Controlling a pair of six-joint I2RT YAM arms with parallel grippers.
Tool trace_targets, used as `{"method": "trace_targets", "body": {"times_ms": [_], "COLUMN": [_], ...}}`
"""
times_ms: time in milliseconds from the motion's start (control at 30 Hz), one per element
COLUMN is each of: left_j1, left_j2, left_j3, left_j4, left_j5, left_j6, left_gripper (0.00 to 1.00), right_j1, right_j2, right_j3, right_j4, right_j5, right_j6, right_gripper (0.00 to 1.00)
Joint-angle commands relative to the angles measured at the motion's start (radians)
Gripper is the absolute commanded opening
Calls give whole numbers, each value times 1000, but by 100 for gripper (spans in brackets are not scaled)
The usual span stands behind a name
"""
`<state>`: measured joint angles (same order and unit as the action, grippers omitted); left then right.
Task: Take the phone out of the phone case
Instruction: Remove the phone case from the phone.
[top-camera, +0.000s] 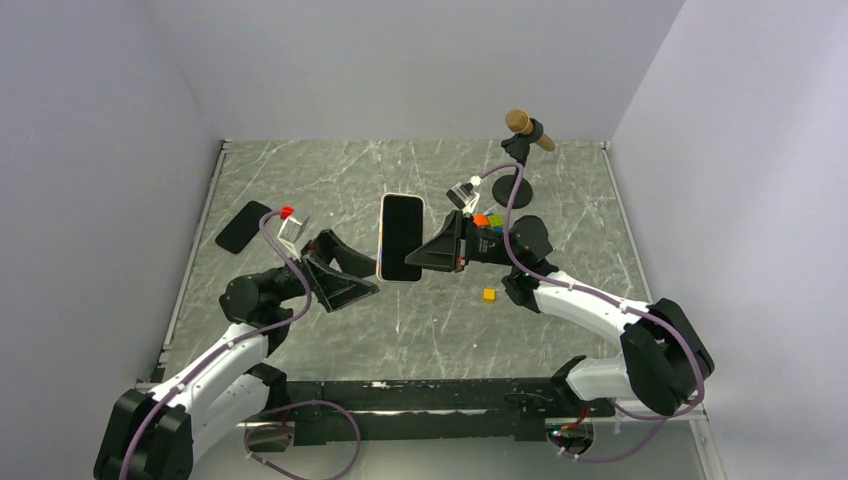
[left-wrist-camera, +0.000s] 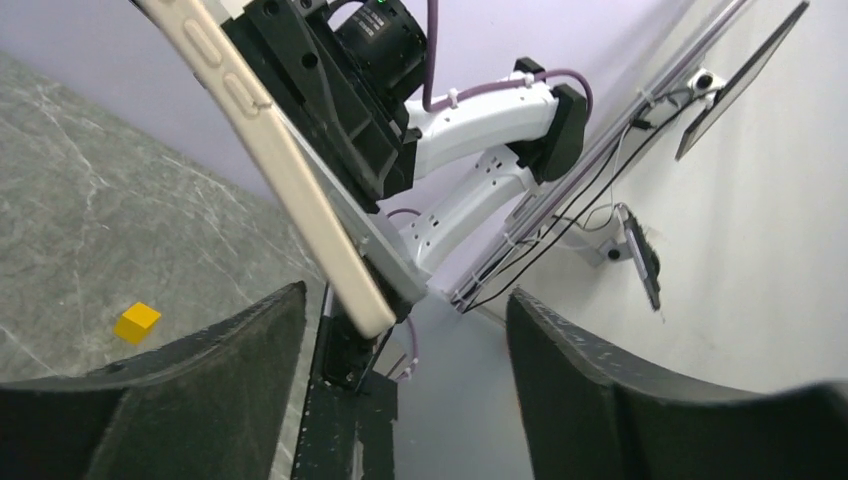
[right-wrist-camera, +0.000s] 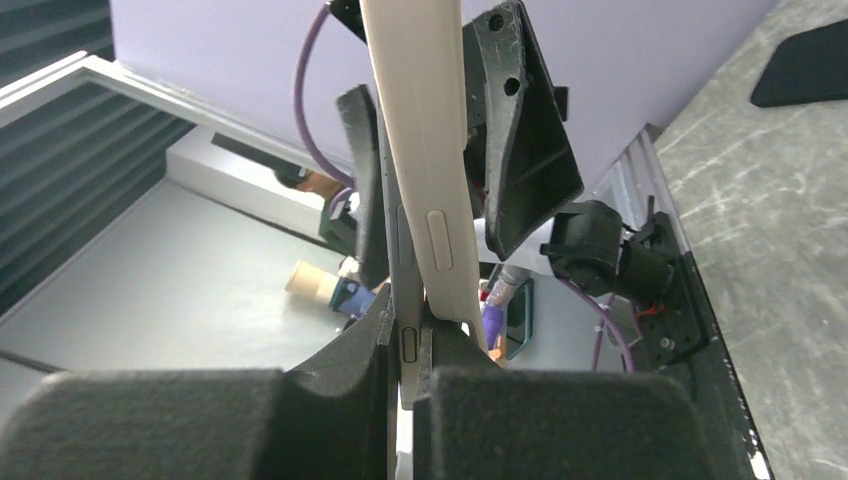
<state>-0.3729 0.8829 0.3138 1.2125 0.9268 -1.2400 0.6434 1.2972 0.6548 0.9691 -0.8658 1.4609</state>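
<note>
The phone (top-camera: 401, 236), dark screen up, sits in a cream case (top-camera: 381, 240) and is held above the table's middle. My right gripper (top-camera: 418, 258) is shut on the phone's lower right edge. In the right wrist view the phone's silver edge (right-wrist-camera: 406, 300) is pinched between my pads, and the cream case (right-wrist-camera: 420, 150) has peeled away from it at that corner. My left gripper (top-camera: 372, 277) is open just left of the phone's lower end. In the left wrist view the case's end (left-wrist-camera: 362, 305) hangs above the gap between my fingers (left-wrist-camera: 200, 380), not touching them.
A second black phone (top-camera: 243, 226) lies on the table at the left. A small yellow cube (top-camera: 489, 294) lies near the right arm and also shows in the left wrist view (left-wrist-camera: 137, 322). A microphone stand (top-camera: 519, 190) and a coloured cube (top-camera: 488, 221) are behind the right gripper.
</note>
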Motion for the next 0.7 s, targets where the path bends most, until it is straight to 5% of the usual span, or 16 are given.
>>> {"method": "trace_targets", "body": {"times_ms": [0,433,667], "left_j1": [8,3,-1], "left_j2": [-22,-42,-81], "left_j3": [-2,57,128], "left_j4": [118,-92,-465], "left_j5": [66,48,-27], "left_j6": [29,119,311], "left_gripper": [70,47,24], "right_j1": [-1,63,87], "right_j2": [-21,1,-5], "right_j3": [20,56,71], "right_j4": [240,234,149], "right_j5": [-29,-26,-21], "right_j6": [90,58,-10], "right_gripper": [0,0,0]}}
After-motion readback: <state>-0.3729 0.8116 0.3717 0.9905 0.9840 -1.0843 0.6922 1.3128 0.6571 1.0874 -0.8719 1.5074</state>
